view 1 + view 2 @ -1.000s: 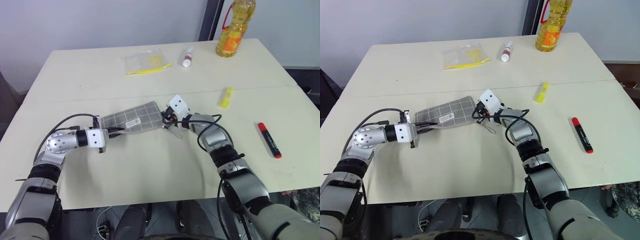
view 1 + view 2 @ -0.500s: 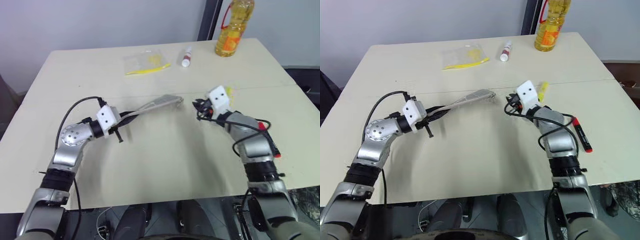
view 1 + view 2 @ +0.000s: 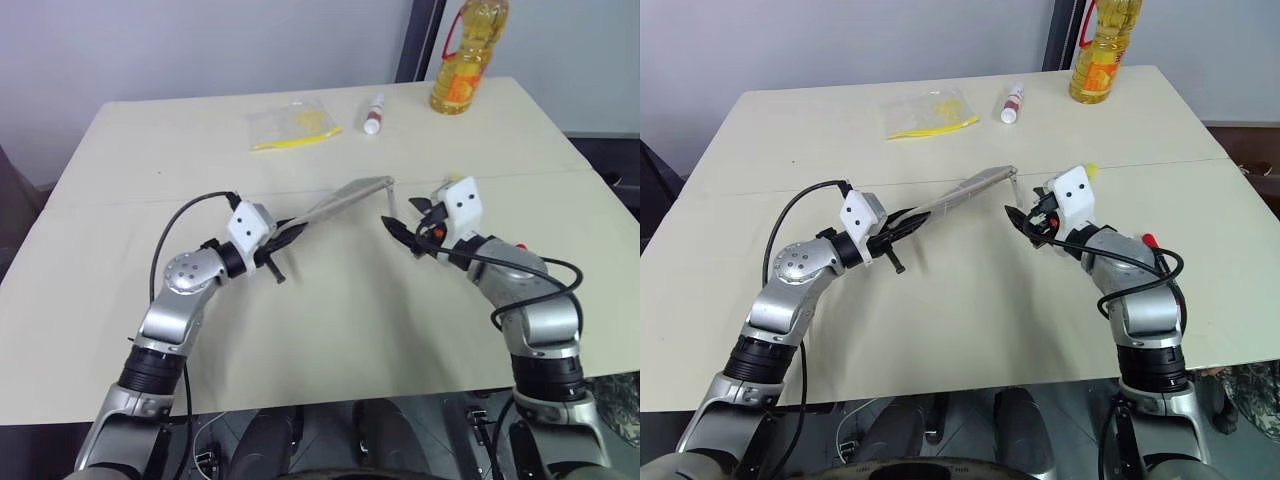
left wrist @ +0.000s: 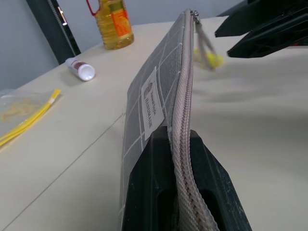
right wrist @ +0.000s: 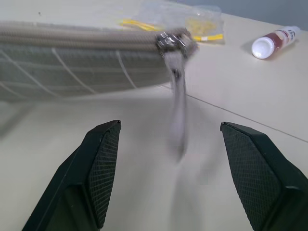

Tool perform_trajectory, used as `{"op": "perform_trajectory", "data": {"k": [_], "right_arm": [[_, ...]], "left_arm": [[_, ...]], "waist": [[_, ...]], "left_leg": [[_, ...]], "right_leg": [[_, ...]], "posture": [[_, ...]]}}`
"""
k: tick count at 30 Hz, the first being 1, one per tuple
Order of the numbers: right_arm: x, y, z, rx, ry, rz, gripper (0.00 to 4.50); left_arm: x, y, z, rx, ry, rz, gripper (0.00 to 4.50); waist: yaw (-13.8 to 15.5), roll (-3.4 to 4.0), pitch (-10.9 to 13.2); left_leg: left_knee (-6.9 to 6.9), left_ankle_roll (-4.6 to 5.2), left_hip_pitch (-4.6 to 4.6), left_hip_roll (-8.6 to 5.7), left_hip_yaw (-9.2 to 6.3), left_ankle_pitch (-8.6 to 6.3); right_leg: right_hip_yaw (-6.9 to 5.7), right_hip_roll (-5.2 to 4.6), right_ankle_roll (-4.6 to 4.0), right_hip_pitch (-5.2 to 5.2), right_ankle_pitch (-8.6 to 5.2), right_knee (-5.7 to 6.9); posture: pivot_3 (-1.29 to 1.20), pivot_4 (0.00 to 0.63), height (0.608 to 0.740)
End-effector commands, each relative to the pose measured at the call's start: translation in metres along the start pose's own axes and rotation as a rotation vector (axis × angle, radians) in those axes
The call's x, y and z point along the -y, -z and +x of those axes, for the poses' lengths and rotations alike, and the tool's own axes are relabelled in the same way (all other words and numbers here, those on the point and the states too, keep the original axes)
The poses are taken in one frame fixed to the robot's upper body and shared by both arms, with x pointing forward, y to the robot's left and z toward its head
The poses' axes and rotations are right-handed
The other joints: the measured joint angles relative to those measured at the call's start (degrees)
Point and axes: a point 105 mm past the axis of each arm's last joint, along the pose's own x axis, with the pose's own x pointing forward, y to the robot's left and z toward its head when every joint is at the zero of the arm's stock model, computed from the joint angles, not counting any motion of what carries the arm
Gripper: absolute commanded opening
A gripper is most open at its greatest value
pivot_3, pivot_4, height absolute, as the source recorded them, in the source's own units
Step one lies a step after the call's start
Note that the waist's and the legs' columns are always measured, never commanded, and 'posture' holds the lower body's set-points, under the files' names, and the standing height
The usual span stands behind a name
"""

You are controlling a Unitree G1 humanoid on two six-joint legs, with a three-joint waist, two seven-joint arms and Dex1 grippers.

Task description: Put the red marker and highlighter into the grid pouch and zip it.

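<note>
Right gripper [image 3: 1025,216] is hanging wide open just beside the zipper pull [image 5: 176,98] at the far end of the grid pouch [image 3: 965,191], which the left gripper [image 3: 902,226] is clamping edge-up above the table [image 3: 940,330], long axis running toward the right one.

Silver-grey jointed arms, black looping cables, white wrist housings, black textured end effector fingers [image 5: 101,168].

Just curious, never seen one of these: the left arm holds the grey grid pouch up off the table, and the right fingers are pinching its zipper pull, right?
Not quite. The right fingers are open, apart from the zipper pull, as the right wrist view shows. The left gripper does hold the grid pouch up.
</note>
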Motion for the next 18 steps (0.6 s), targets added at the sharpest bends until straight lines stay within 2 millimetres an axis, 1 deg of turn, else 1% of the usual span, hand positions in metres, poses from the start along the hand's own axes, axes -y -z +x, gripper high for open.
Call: {"op": "perform_trajectory", "data": {"k": [1,5,6,7,8,9,10,11,12,13,18], "right_arm": [[0.004,-0.017,0.007,0.052,0.043,-0.024,3.4],[0.005,-0.018,0.012,0.059,0.053,-0.012,3.4],[0.004,-0.017,0.013,0.058,0.051,-0.012,3.18],[0.004,-0.017,0.013,0.055,0.047,-0.005,2.88],[0.003,-0.016,0.013,0.054,0.044,-0.001,2.43],[0.002,-0.016,0.013,0.052,0.039,0.001,2.08],[0.001,-0.016,0.012,0.048,0.035,-0.003,1.6],[-0.001,-0.015,0.012,0.039,0.027,-0.016,1.0],[-0.002,-0.015,0.012,0.034,0.022,-0.027,0.64],[-0.003,-0.015,0.012,0.031,0.019,-0.034,0.07],[-0.017,-0.016,0.011,-0.001,-0.034,-0.106,0.03]], "left_arm": [[0.003,-0.013,0.0,0.041,0.008,0.021,0.0],[0.007,-0.013,-0.001,0.039,0.018,0.026,0.0],[0.008,-0.013,-0.001,0.038,0.018,0.027,0.0],[0.008,-0.013,-0.002,0.034,0.019,0.029,0.0],[0.008,-0.013,-0.002,0.032,0.018,0.032,0.0],[0.008,-0.013,-0.002,0.03,0.016,0.032,0.0],[0.008,-0.012,-0.002,0.025,0.012,0.033,0.0],[0.008,-0.011,-0.001,0.02,0.009,0.03,0.0],[0.009,-0.011,0.0,0.018,0.009,0.03,0.0],[0.009,-0.011,0.001,0.016,0.009,0.029,0.0],[0.013,-0.007,0.006,-0.017,0.0,0.044,0.0]], "waist": [[0.0,0.0,0.0],[0.1,0.0,0.0],[0.1,0.0,0.0],[0.1,0.0,0.0],[0.1,0.0,0.0],[0.1,0.0,0.0],[0.1,0.0,0.0],[0.1,0.0,0.0],[0.1,0.0,0.0],[0.1,0.0,0.0],[0.1,0.0,0.0]], "left_leg": [[0.0,0.0,0.0,0.0,0.0,0.0],[0.0,0.0,0.0,0.0,0.0,0.0],[0.0,0.0,-0.01,-0.01,0.0,0.0],[0.0,0.01,-0.01,-0.01,0.0,-0.01],[0.0,0.01,-0.01,-0.01,0.0,-0.01],[0.0,0.01,-0.01,-0.01,0.01,-0.01],[0.0,0.01,-0.01,-0.01,0.01,-0.01],[0.0,0.01,-0.01,-0.01,0.0,-0.01],[0.0,0.01,-0.01,-0.01,0.01,-0.01],[0.0,0.01,-0.01,-0.01,0.0,-0.01],[0.0,0.01,-0.01,-0.01,0.0,-0.01]], "right_leg": [[0.0,0.0,0.0,0.0,0.0,0.0],[0.0,0.0,0.0,0.0,0.0,-0.02],[0.0,-0.01,-0.01,0.0,0.0,-0.03],[0.0,-0.01,-0.01,0.0,0.0,-0.03],[0.0,-0.01,-0.01,0.0,0.0,-0.03],[0.0,-0.01,-0.01,0.0,0.0,-0.03],[0.0,-0.01,0.0,0.0,0.0,-0.03],[0.0,0.0,-0.01,0.0,0.0,-0.02],[0.0,0.0,0.0,0.0,0.0,-0.02],[0.0,0.0,-0.01,0.0,0.0,-0.02],[0.0,-0.01,-0.01,0.0,0.0,-0.03]], "posture": [[0.0,0.15,0.74],[0.0,0.15,0.74],[0.0,0.15,0.74],[0.0,0.15,0.74],[0.0,0.15,0.74],[0.0,0.15,0.74],[0.0,0.15,0.74],[0.0,0.15,0.74],[0.0,0.15,0.74],[0.0,0.15,0.74],[0.0,0.15,0.74]]}}
